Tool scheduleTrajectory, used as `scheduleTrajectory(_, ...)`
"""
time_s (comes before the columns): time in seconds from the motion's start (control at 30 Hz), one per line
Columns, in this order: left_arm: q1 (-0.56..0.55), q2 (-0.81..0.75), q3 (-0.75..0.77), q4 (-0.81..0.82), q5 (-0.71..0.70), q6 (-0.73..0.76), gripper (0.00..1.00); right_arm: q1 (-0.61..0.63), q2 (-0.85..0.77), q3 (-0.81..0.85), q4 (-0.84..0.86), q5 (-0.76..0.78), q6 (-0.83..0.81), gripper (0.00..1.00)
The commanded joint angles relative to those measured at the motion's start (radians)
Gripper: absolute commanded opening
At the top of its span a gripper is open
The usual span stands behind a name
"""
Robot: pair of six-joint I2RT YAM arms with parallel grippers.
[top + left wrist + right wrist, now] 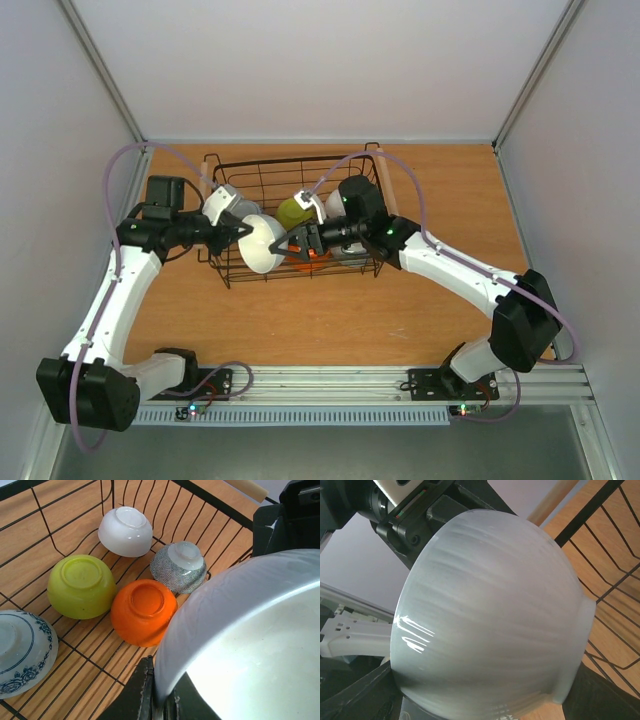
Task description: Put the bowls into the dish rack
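Plain white walls (pixel 300 60) enclose a table of orange-brown wood-grain laminate (pixel 330 320), on which stands the rectangular black wire dish rack (pixel 212 501) with its light wooden bar handle (pixel 248 488). Five small round bowls rest inside on the wire floor, all upside down with their foot rings up: a smooth white bowl (pixel 126 530), a grey bowl with a fine scale-like speckle (pixel 180 567), a matt yellow-green bowl (pixel 80 585), a glossy orange bowl (pixel 143 611) touching both the green and the grey one, and a white bowl with a blue floral pattern (pixel 17 652) at the edge of the left wrist view. The sixth, a glossy white bowl with faint vertical ribbing (pixel 490 615), hangs tilted on its side above the rack's near-left part. The left gripper (pixel 240 232) is clenched on its thin rim. The right gripper (pixel 296 243) has its dark fingers (pixel 355 695) spread wide on either side of this bowl's outer wall; whether they press it cannot be told.
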Motion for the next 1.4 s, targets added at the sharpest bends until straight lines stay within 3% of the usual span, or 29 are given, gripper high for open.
scheduleTrajectory(0.0, 0.002, -0.033, 0.006, 0.079, 0.070, -0.020, 0.01, 0.008, -0.021, 0.022, 0.042, -0.062, -0.020, 0.01)
scheduleTrajectory(0.07, 0.001, -0.045, -0.006, 0.101, 0.043, -0.040, 0.07, 0.009, -0.026, 0.051, -0.044, -0.009, -0.074, 0.01)
scheduleTrajectory(0.13, 0.001, -0.071, -0.024, 0.131, 0.008, -0.056, 0.32, 0.009, -0.021, 0.105, -0.170, 0.078, -0.129, 0.01)
scheduleTrajectory(0.2, 0.002, -0.106, -0.047, 0.177, -0.051, -0.085, 0.67, 0.009, -0.003, 0.172, -0.299, 0.176, -0.179, 0.01)
scheduleTrajectory(0.23, 0.002, -0.121, -0.051, 0.187, -0.093, -0.104, 0.80, 0.009, 0.012, 0.210, -0.363, 0.227, -0.204, 0.01)
scheduleTrajectory(0.33, 0.001, -0.135, -0.049, 0.227, -0.267, -0.154, 0.98, 0.008, 0.077, 0.331, -0.525, 0.343, -0.277, 0.01)
scheduleTrajectory(0.47, 0.003, -0.137, -0.056, 0.313, -0.626, -0.209, 0.99, 0.020, 0.239, 0.566, -0.756, 0.467, -0.375, 0.01)
scheduleTrajectory(0.57, 0.002, -0.153, -0.063, 0.340, -0.741, -0.220, 0.99, 0.058, 0.391, 0.786, -0.939, 0.614, -0.434, 0.01)
scheduleTrajectory(0.7, 0.002, -0.165, -0.071, 0.343, -0.791, -0.222, 0.99, 0.100, 0.577, 1.019, -1.093, 0.748, -0.472, 0.01)
scheduleTrajectory(0.93, 0.002, -0.165, -0.097, 0.361, -0.805, -0.219, 0.99, 0.170, 0.786, 1.231, -1.219, 0.955, -0.513, 0.01)
scheduleTrajectory(1.1, 0.003, -0.159, -0.112, 0.369, -0.799, -0.216, 1.00, 0.211, 0.883, 1.334, -1.278, 1.050, -0.525, 0.01)
scheduleTrajectory(1.37, 0.003, -0.165, -0.110, 0.390, -0.894, -0.220, 1.00, 0.262, 0.974, 1.368, -1.298, 1.196, -0.547, 0.02)
